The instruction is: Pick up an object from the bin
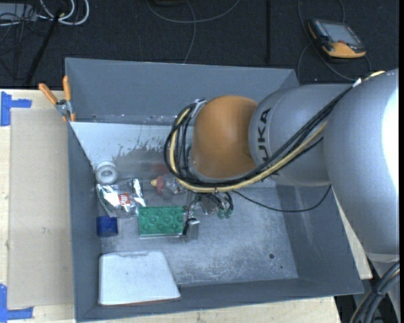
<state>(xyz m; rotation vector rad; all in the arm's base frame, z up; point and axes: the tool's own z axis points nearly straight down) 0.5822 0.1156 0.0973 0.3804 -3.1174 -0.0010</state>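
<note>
1. Claw [190,226]: it sits low in the bin [256,254], left of centre, under the orange cover [219,136] and the looped cables [176,147] on the wrist. You cannot tell how wide it stands; the wrist hides most of it.
2. Contact: its grey tip meets the right edge of a green studded plate [159,221]. Whether the plate is gripped or only touched, you cannot tell.
3. Plate position: at 9 o'clock from the claw, hard against it, in the left half of the bin floor.
4. Plate look: flat green rectangle with rows of studs on top, like a toy building plate. It lies flat, long side running left to right.
5. Neighbours, read from the plate:
   - crinkled silvery wrapper [121,197] with a red label, at 10 o'clock, just beside it
   - small blue block [107,226] at 9 o'clock, near it
   - white ring-shaped piece [107,173] at 10 o'clock, beyond the wrapper
   - small reddish piece [160,184] at 12 o'clock, partly under the cables, kind unclear
   - flat white pad [136,276] at 7 o'clock, in the near left corner, apart from the plate
6. Arm [363,167]: it comes in from 3 o'clock and covers the bin's right side.
</note>
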